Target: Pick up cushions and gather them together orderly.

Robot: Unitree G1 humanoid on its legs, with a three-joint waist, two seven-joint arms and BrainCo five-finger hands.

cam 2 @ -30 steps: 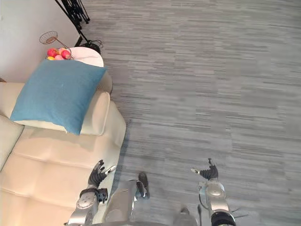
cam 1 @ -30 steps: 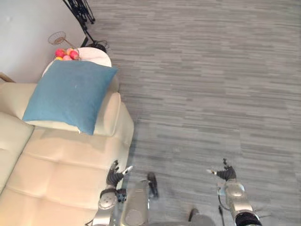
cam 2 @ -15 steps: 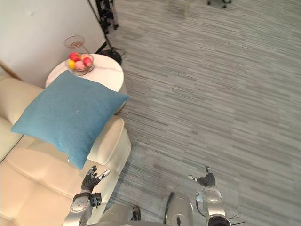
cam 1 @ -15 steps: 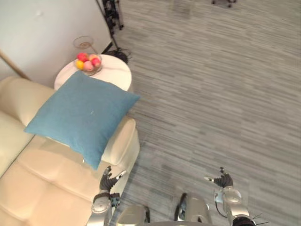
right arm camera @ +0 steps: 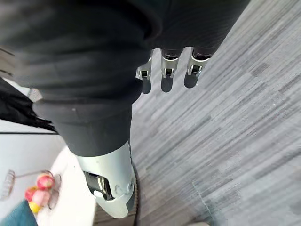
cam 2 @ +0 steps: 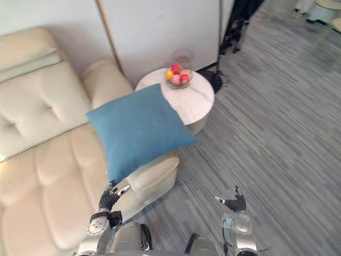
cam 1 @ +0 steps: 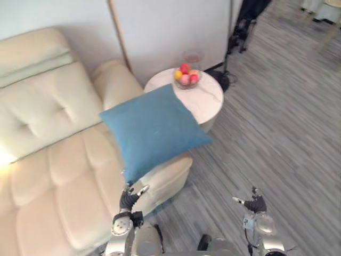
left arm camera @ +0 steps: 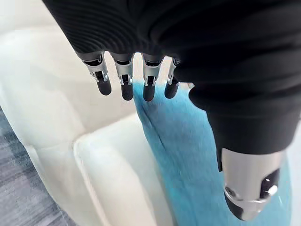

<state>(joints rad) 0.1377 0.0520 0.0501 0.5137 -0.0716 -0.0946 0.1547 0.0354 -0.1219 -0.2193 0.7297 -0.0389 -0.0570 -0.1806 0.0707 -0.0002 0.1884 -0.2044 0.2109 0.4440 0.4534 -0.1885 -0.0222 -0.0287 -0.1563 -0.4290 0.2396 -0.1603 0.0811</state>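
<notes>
A blue cushion (cam 1: 154,130) leans on the armrest of a cream sofa (cam 1: 48,160), its corner hanging over the armrest's front. The same blue cushion (left arm camera: 193,155) shows past my left hand's fingers in the left wrist view. My left hand (cam 1: 128,200) hovers low in front of the armrest, just below the cushion's lower corner, fingers relaxed and holding nothing. My right hand (cam 1: 254,205) hangs over the grey floor to the right, fingers straight and empty, far from the cushion.
A round white side table (cam 1: 205,98) stands beside the sofa's armrest and carries a wire bowl of fruit (cam 1: 185,76). A dark stand (cam 1: 240,26) rises by the wall behind it. Grey striped carpet (cam 1: 287,133) stretches to the right.
The whole picture has swung round: the camera has turned toward the sofa, so its backrest and the wall come into view. Both hands stay low and empty.
</notes>
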